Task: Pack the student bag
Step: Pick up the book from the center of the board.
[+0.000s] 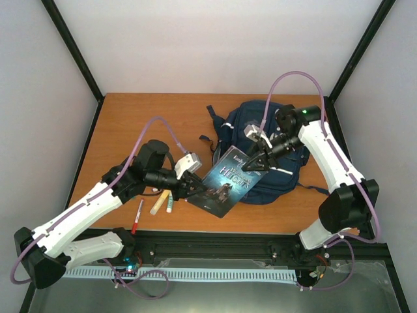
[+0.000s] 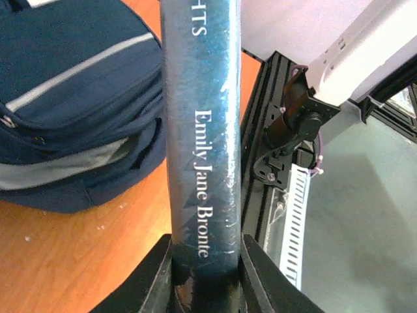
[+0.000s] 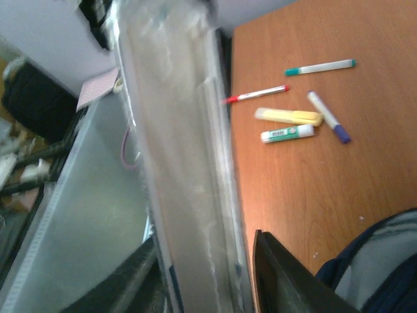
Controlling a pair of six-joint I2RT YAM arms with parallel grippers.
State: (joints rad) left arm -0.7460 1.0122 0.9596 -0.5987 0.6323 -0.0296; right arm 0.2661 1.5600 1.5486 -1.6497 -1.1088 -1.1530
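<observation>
Gripping the spine of the book (image 2: 202,130): left end effector (image 2: 207,267), closed on it so the volume rides tilted above the table (image 1: 143,117). Right end effector (image 3: 208,274) straddles the opposite page edge; whether it clamps cannot be told. Bag (image 1: 267,140): flat, directly beneath the right one, its opening not discernible. Pens (image 3: 319,66): loose beside the left one, judged unpacked.

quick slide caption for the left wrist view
Left gripper grips the spine of an Emily Jane Bronte book beside the navy student bag.
</observation>
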